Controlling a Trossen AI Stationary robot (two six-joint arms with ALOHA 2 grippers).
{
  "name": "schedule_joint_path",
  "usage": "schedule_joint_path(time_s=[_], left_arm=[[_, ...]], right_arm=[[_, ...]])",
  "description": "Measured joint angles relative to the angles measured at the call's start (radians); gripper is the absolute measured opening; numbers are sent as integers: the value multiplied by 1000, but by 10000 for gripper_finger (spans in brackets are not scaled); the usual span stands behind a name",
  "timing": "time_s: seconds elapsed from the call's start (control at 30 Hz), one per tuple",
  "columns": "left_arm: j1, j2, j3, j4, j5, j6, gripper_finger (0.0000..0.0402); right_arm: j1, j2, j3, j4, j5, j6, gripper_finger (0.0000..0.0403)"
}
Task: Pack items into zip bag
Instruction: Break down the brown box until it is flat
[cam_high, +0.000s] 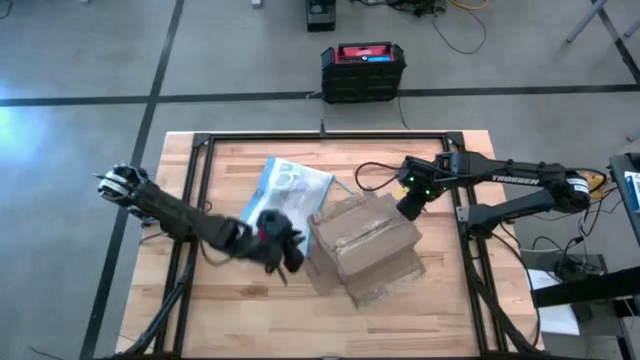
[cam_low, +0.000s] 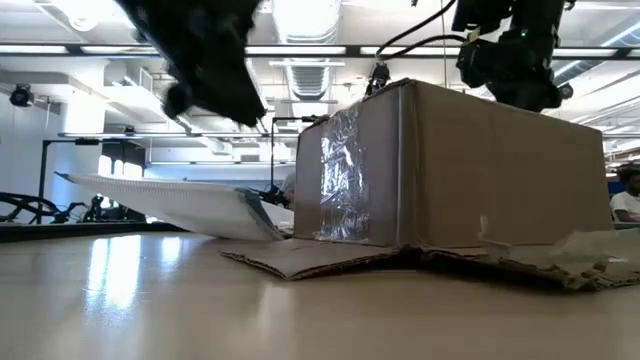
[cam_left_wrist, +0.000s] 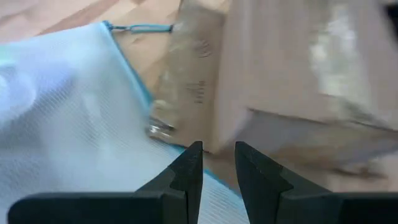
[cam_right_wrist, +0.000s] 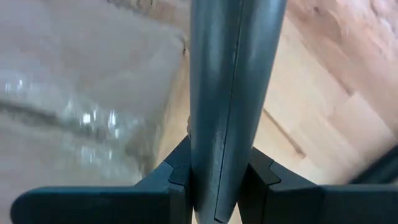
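The bag (cam_high: 290, 185) lies flat on the table (cam_high: 230, 320), its blue strip running along the edge that faces the box (cam_high: 362, 245). That edge meets the box's near side, and one bag corner tucks right up against the box's flattened flap. Faint ring-like pieces (cam_high: 290, 178) show through the plastic near the bag's far end.

The left gripper (cam_left_wrist: 217, 163) hangs well above the bag's near edge, just beside the box. Its fingers (cam_left_wrist: 189, 171) stand a narrow gap apart with nothing between them.

The right gripper (cam_right_wrist: 216, 186) hovers above the far corner of the box, clenched on a slim grey stick (cam_right_wrist: 227, 87) that runs out ahead of the fingers toward the table beside the box.

Bare wood lies open in front of the box and bag and along the table's left side. Between bag and box there is no free room. A dark frame (cam_high: 196, 190) borders the work area.
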Motion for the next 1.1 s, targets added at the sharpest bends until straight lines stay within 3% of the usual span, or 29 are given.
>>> schedule_joint_path(time_s=[0.07,0.23,0.47,0.73,0.83,0.97,1.1], left_arm=[[-51,62,0,96,-47,-8,78],[-73,253,0,359,-20,24,78],[-29,377,6,463,-28,47,78],[116,286,3,435,-13,269,78],[184,220,3,396,55,356,78],[212,103,3,222,90,399,78],[184,-17,3,81,84,387,78]], right_arm=[[1,-1,5,-60,-14,-5,57],[37,0,-12,-155,-18,0,57],[163,1,-15,-114,-19,87,57],[317,16,-9,19,-51,270,57],[343,14,21,24,-57,306,57],[345,11,87,-62,-34,294,57],[359,4,163,-39,-28,123,57]])
